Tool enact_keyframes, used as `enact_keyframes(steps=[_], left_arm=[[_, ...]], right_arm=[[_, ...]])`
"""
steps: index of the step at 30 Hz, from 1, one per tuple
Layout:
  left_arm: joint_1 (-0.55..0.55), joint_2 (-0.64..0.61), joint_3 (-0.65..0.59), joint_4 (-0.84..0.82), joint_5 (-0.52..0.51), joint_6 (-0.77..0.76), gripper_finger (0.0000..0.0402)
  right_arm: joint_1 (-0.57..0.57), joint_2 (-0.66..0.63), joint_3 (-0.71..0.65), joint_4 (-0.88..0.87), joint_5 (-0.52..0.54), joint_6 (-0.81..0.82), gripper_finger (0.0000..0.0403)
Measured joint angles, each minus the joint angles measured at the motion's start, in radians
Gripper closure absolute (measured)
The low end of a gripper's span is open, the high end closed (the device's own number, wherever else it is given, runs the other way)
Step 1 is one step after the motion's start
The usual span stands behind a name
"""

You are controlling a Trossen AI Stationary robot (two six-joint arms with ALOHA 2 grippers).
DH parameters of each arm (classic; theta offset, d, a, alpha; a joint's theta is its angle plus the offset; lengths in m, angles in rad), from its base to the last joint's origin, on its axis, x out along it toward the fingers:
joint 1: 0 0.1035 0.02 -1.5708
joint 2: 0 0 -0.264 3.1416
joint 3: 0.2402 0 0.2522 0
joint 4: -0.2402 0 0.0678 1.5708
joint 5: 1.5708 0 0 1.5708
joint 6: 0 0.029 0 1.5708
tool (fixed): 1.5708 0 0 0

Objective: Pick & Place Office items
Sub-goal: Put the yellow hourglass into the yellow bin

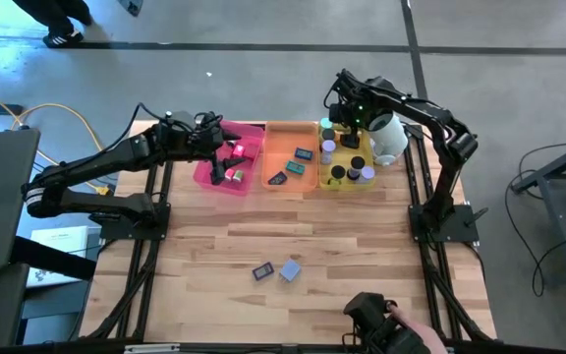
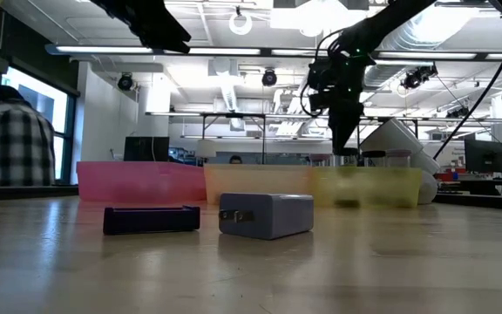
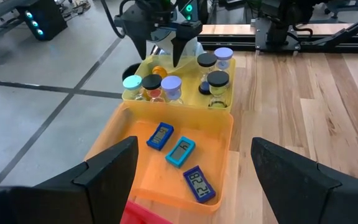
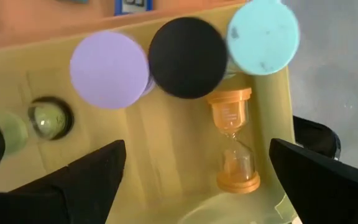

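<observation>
Three trays stand side by side at the far edge of the table.

The pink tray holds a few small blocks, red and green among them. The orange tray holds three small digital timers, blue and teal, lying flat and apart from one another. The yellow tray holds sand timers with round end caps: most stand upright, showing lavender, black and pale blue caps, and an orange sand timer lies on its side on the tray floor.

Judged from this layout, sorting is well advanced. Two items are left on the open table, near its front edge and well apart from the trays: a dark blue flat timer and, just beside it, a lavender block.

The left gripper hangs over the pink tray with its fingers spread and nothing between them. The right gripper hangs over the far end of the yellow tray, fingers likewise spread wide and empty, directly above the lying orange sand timer.

A white cup lies tipped just beside the yellow tray.

What is left, by this evidence: fetching the two stray items and placing each in its matching tray.
</observation>
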Motion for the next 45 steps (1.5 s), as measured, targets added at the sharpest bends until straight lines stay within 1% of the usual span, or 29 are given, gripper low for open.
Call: enact_keyframes(steps=[3, 11, 15, 18, 21, 25, 31, 34, 37, 40, 45], left_arm=[[0.0, 0.0, 0.0, 0.0, 0.0, 0.0, 0.0097], [0.0, 0.01, 0.0, 0.016, 0.0, -0.003, 0.0097], [0.0, 0.024, 0.0, 0.025, 0.0, -0.003, 0.0097], [0.0, 0.038, 0.0, 0.029, 0.001, -0.009, 0.0097], [0.0, 0.055, 0.0, 0.029, 0.001, -0.027, 0.0097], [0.0, 0.067, 0.0, 0.03, 0.001, -0.029, 0.0097], [0.0, 0.067, 0.0, 0.033, 0.001, -0.029, 0.0097], [0.0, 0.067, 0.0, 0.042, 0.001, -0.029, 0.0097], [0.0, 0.067, 0.0, 0.042, 0.001, -0.027, 0.0097], [0.0, 0.067, 0.0, 0.042, 0.001, -0.018, 0.0097], [0.0, 0.067, 0.0, 0.042, 0.001, -0.018, 0.0097]], right_arm=[[0.0, 0.0, 0.0, 0.002, -0.004, 0.059, 0.0017], [0.0, 0.0, 0.0, 0.027, 0.004, 0.077, 0.0017], [0.0, 0.0, 0.0, 0.028, 0.055, 0.143, 0.0017], [0.0, 0.0, 0.0, 0.028, 0.056, 0.182, 0.0017], [0.0, 0.0, 0.0, 0.028, 0.056, 0.186, 0.0017], [0.0, 0.0, 0.0, 0.029, 0.055, 0.142, 0.0017], [0.0, 0.0, 0.0, 0.036, 0.053, 0.02, 0.0017], [0.0, 0.0, -0.009, 0.044, 0.039, 0.005, 0.0017], [0.0, 0.0, -0.047, 0.046, 0.02, -0.003, 0.0017], [0.0, 0.0, -0.099, 0.078, 0.034, -0.074, 0.0017], [0.0, 0.0, -0.181, 0.207, 0.066, -0.143, 0.0017]])
